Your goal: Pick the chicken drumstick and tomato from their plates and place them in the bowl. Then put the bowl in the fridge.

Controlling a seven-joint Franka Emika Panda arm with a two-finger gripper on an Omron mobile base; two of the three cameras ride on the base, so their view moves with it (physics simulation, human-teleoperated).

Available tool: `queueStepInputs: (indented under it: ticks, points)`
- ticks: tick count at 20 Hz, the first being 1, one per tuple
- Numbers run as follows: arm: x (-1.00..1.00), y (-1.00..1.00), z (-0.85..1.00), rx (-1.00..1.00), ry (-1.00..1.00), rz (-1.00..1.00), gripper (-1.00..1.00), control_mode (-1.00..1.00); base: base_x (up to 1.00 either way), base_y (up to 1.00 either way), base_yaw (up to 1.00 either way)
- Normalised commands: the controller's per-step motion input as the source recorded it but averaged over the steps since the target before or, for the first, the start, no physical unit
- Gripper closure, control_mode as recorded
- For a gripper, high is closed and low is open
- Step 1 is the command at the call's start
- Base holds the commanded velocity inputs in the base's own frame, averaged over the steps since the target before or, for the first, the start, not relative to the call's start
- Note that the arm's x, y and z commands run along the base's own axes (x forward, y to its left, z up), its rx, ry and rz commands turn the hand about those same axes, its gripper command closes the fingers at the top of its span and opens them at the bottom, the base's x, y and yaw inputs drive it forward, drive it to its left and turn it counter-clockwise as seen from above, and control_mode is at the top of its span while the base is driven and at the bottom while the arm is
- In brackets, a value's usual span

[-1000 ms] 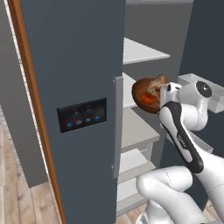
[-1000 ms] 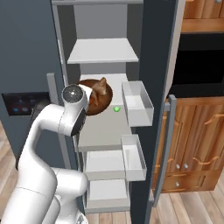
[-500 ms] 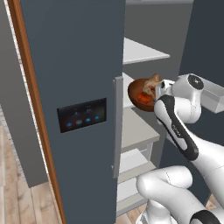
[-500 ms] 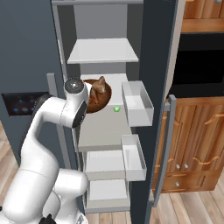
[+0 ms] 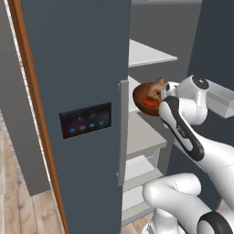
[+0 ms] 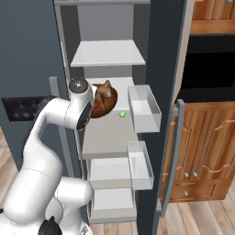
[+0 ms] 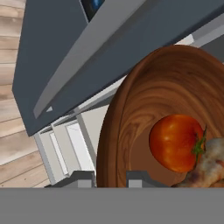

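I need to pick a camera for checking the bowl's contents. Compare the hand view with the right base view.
Hand view alone: the tomato lying inside the bowl, and the tool shut on the bowl's rim.

Right base view alone: the fridge's white shelves, the door bins and the wooden cabinets.

Both: the bowl, the chicken drumstick in it, and the fridge.

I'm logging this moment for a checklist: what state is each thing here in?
fridge: right door open, left door closed.
bowl: held at its rim, tilted, in front of the shelves.
tomato: inside the bowl.
chicken drumstick: inside the bowl, beside the tomato.
gripper: shut on the bowl's rim.
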Motion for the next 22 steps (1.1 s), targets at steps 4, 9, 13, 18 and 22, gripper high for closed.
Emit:
queueStepInputs:
  ticks: [4, 9, 13, 18, 22]
  points:
    - [0.11, -0.02, -0.02, 0.0, 0.0, 0.0, 1.0, -1.0, 0.0, 0.0, 0.0]
    - [0.23, 0.0, -0.03, 0.0, 0.0, 0.0, 1.0, -1.0, 0.0, 0.0, 0.0]
    - [0.3, 0.0, -0.02, 0.0, 0.0, 0.04, 1.0, -1.0, 0.0, 0.0, 0.0]
    - [0.31, 0.0, -0.07, -0.02, 0.0, 0.04, 1.0, -1.0, 0.0, 0.0, 0.0]
    - [0.28, 0.0, -0.14, -0.04, 0.0, 0.04, 1.0, -1.0, 0.0, 0.0, 0.0]
